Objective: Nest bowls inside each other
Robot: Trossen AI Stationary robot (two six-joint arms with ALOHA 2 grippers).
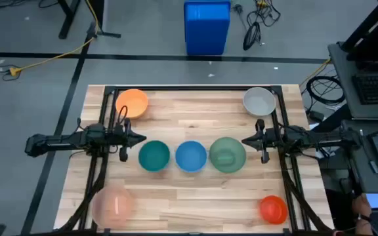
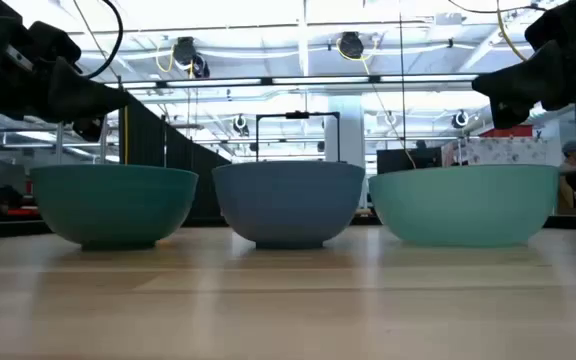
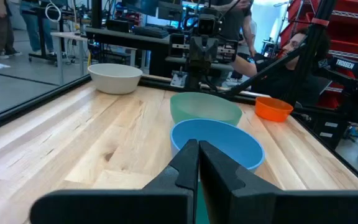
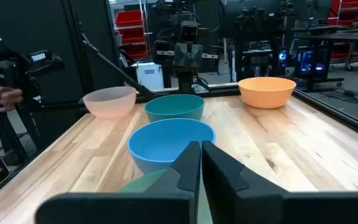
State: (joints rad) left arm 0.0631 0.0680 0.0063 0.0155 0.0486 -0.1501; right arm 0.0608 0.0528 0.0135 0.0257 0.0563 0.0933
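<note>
- Left gripper (image 1: 142,139): fingers pressed together, holding nothing, hovering just beside the teal bowl (image 1: 154,156) at the row's left end.
- Right gripper (image 1: 245,140): fingers likewise pressed together and empty, hovering beside the sage green bowl (image 1: 228,154) at the row's right end.
- Blue bowl (image 1: 190,157): between teal and sage, all three in a tight row mid-table, rims near or perhaps touching; hard to tell from above.
- Orange bowl (image 1: 133,103) and grey-white bowl (image 1: 259,101): far corners, close to the table (image 1: 195,108) edge.
- Pale pink bowl (image 1: 113,202) and red-orange bowl (image 1: 273,208): near corners.
- Open wood between the row and the far and near edges.
- Smooth, round, matte plastic bowls; pale planked tabletop with a dark frame.
</note>
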